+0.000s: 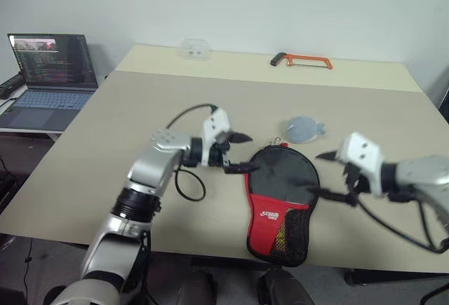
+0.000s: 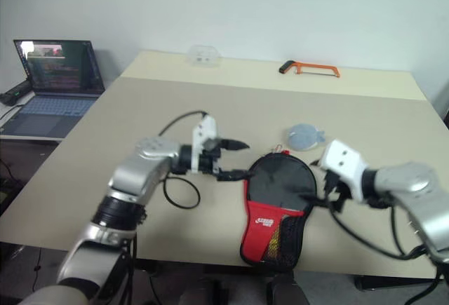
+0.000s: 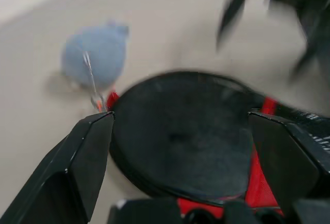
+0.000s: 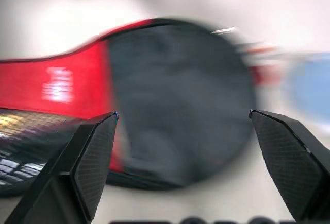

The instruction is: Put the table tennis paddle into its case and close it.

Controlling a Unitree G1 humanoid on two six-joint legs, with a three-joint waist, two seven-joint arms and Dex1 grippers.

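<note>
The case [image 1: 278, 203] lies flat near the table's front edge. Its round black end points away from me, and its red part with white lettering and mesh pocket points toward me. A light blue-grey round charm [image 1: 303, 129] rests just beyond it on a thin chain. The table tennis paddle is hidden from me. My left gripper [image 1: 245, 153] hangs open just left of the case's round end, pointing toward it. My right gripper [image 1: 313, 174] is open at the round end's right edge, a little above it. In the right wrist view the case [image 4: 175, 95] lies between the spread fingers.
An orange hacksaw [image 1: 302, 60] and a small clear plastic box [image 1: 196, 50] lie at the far side of the beige table [image 1: 112, 144]. An open laptop [image 1: 49, 73] stands on a lower surface off the table's left side.
</note>
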